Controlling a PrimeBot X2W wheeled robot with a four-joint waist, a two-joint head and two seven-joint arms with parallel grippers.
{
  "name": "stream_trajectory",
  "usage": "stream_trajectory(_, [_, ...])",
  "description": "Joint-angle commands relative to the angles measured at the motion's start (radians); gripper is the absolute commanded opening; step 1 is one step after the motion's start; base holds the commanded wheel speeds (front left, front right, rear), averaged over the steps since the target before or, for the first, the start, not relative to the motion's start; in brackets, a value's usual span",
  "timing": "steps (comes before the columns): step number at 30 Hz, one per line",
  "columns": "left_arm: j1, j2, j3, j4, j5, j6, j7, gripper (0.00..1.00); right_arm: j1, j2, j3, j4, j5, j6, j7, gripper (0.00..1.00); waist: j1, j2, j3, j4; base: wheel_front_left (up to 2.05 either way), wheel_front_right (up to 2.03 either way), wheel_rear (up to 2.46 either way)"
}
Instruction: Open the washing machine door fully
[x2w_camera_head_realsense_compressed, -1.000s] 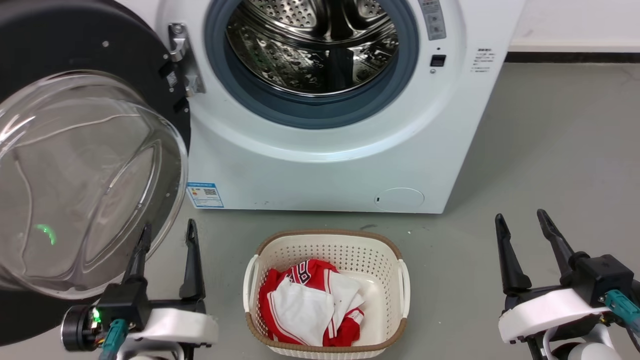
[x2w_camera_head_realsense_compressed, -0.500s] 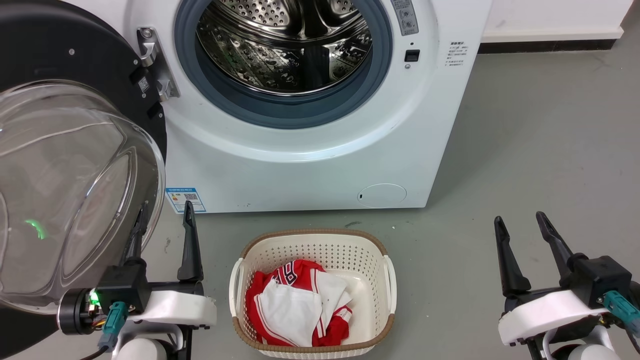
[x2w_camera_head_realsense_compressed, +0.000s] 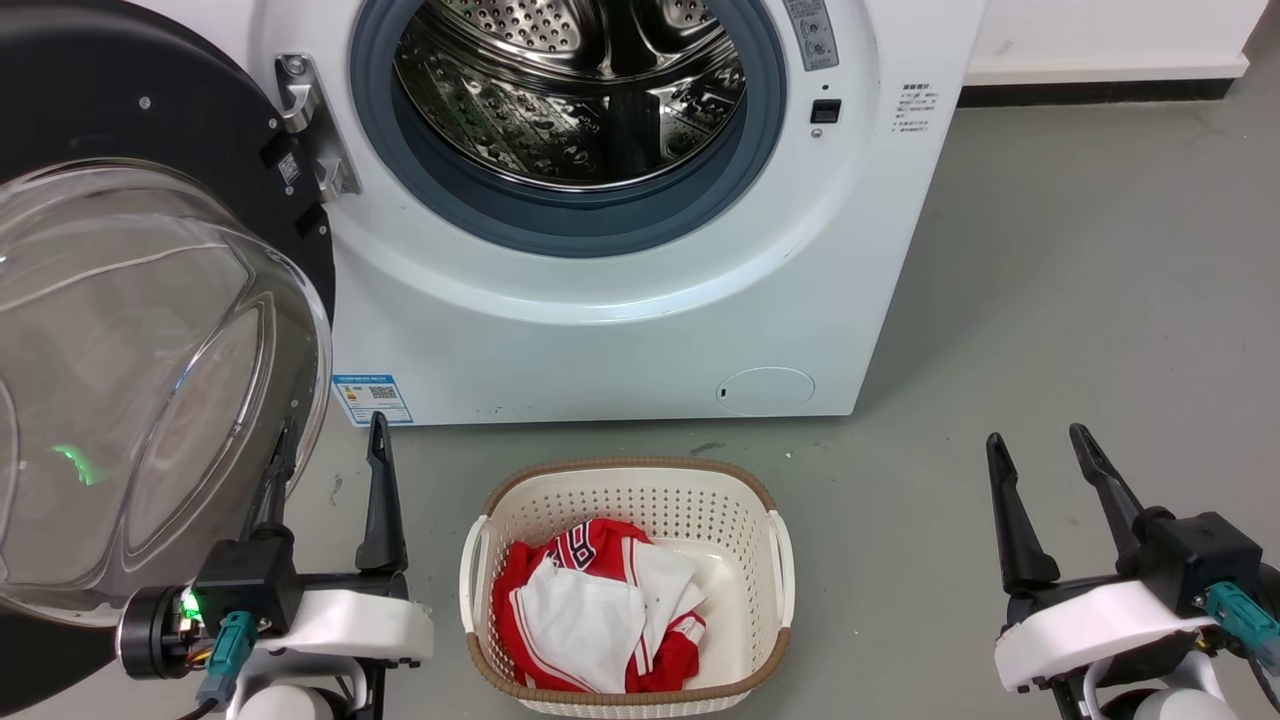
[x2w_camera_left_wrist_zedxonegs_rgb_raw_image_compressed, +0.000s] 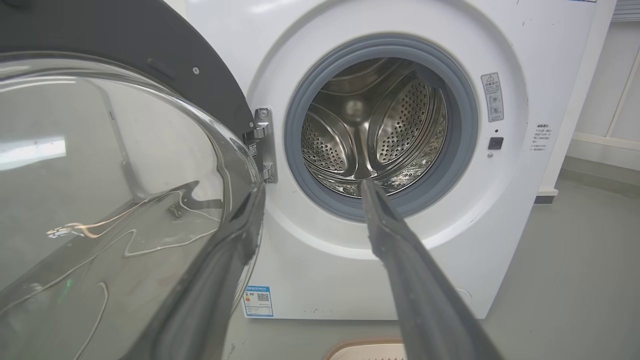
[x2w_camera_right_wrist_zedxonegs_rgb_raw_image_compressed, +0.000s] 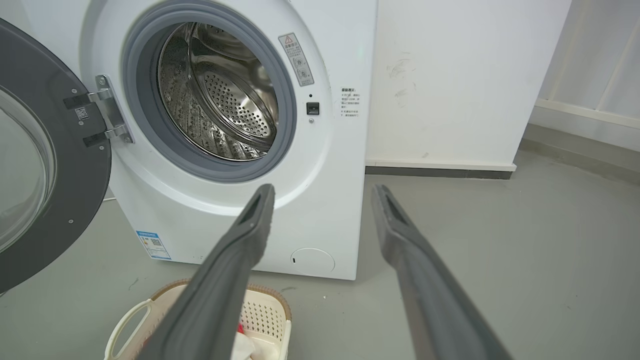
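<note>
The washing machine (x2w_camera_head_realsense_compressed: 620, 330) is a white front-loader with a steel drum (x2w_camera_head_realsense_compressed: 570, 90) and a grey gasket. The washing machine door (x2w_camera_head_realsense_compressed: 120, 90) is swung out to the left on its metal hinge (x2w_camera_head_realsense_compressed: 310, 125). Its black rim (x2w_camera_left_wrist_zedxonegs_rgb_raw_image_compressed: 150, 40) and clear glass bowl (x2w_camera_head_realsense_compressed: 150, 390) face me. My left gripper (x2w_camera_head_realsense_compressed: 333, 422) is open and holds nothing. One of its fingers (x2w_camera_left_wrist_zedxonegs_rgb_raw_image_compressed: 235, 250) lies against the bowl's lower right edge; I cannot tell if they touch. My right gripper (x2w_camera_head_realsense_compressed: 1035, 433) is open over the floor at the lower right, away from the machine (x2w_camera_right_wrist_zedxonegs_rgb_raw_image_compressed: 320, 210).
A cream perforated laundry basket (x2w_camera_head_realsense_compressed: 640, 500) with red and white clothes (x2w_camera_head_realsense_compressed: 600, 610) stands on the grey floor between my grippers, in front of the machine. There is open floor (x2w_camera_head_realsense_compressed: 1100, 280) to the right. A white wall with a dark skirting (x2w_camera_right_wrist_zedxonegs_rgb_raw_image_compressed: 440, 172) runs behind.
The head camera shifted a second ago, so the machine and basket now sit further left in the picture. Both grippers stayed open. Nothing has visibly moved in the last half second.
</note>
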Motion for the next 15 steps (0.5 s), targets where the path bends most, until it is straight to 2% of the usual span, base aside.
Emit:
stream_trajectory(1, [0.007,-0.002,0.002,0.001,0.002,-0.001,-0.005,1.00,-0.003,0.001,0.001,0.001,0.002,-0.001,-0.003,1.00,0.0000,0.0000,0.000,0.001,0.00,0.00,0.00])
stream_trajectory(7, [0.010,-0.003,0.004,0.003,0.003,-0.005,-0.005,1.00,0.003,0.001,0.002,0.004,0.006,-0.001,0.000,1.00,0.0000,0.0000,-0.006,0.005,0.00,0.00,0.00])
stream_trajectory(8, [0.001,-0.001,0.002,0.008,0.001,-0.004,0.001,0.00,0.001,0.000,0.001,0.007,0.002,0.000,0.000,0.00,0.0000,0.0000,-0.006,0.005,0.00,0.00,0.00])
stream_trajectory(10, [0.001,-0.004,0.006,0.022,-0.013,-0.007,0.008,0.00,0.007,0.000,0.004,0.015,0.016,0.000,-0.001,0.00,0.0000,0.0000,-0.006,0.005,0.00,0.00,0.00])
stream_trajectory(15, [-0.008,-0.010,0.022,0.039,-0.119,-0.023,0.040,0.00,0.002,-0.005,0.003,0.026,0.137,0.000,0.009,0.00,0.0000,0.0000,-0.008,0.007,0.00,0.00,0.00])
